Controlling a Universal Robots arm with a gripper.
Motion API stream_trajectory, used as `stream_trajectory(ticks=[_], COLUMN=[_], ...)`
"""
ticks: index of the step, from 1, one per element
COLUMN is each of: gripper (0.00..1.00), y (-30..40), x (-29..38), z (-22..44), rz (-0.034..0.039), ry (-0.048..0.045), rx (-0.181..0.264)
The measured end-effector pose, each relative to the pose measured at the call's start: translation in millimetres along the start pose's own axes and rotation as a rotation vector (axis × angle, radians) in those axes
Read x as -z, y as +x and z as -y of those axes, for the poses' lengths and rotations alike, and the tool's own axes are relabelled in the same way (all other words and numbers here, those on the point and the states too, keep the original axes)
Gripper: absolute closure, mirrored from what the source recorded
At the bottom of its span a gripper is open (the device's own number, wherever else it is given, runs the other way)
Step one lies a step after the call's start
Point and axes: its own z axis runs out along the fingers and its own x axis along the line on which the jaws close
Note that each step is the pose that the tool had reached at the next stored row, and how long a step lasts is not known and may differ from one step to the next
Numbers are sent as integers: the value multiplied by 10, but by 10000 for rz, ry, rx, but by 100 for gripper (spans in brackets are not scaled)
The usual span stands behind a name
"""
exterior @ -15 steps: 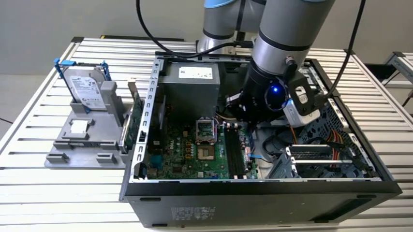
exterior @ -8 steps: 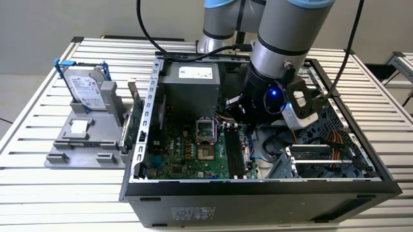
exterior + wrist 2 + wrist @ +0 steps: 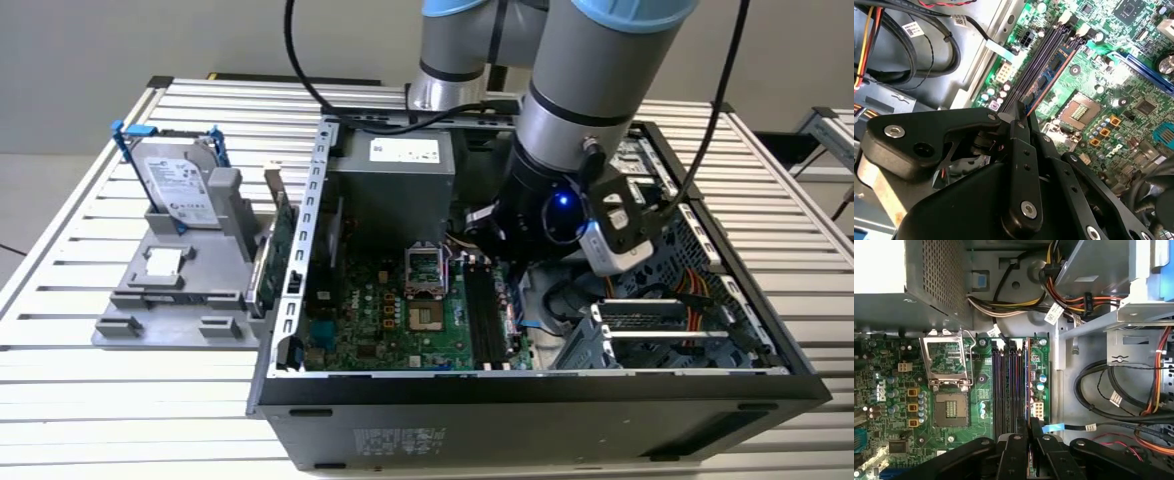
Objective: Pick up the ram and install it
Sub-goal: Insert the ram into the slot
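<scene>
The gripper is pinching the ram shut, holding it edge-down right over the slots. If it is sitting crooked, pushing could jam or bend it.

No legible text but the DELL logo on the motherboard: white labels on the power supply, hard drive and cable tags too small to read.

Gripper: fingertips hidden behind the arm in the exterior view. Ram: lower end hidden under the fingers; seating indiscernible.
</scene>
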Motion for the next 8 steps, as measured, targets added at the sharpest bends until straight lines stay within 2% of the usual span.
stream_trajectory(ticks=[8], gripper=[100], y=[0], x=[-73], z=[3], rz=[0], ry=[0], rx=[0])
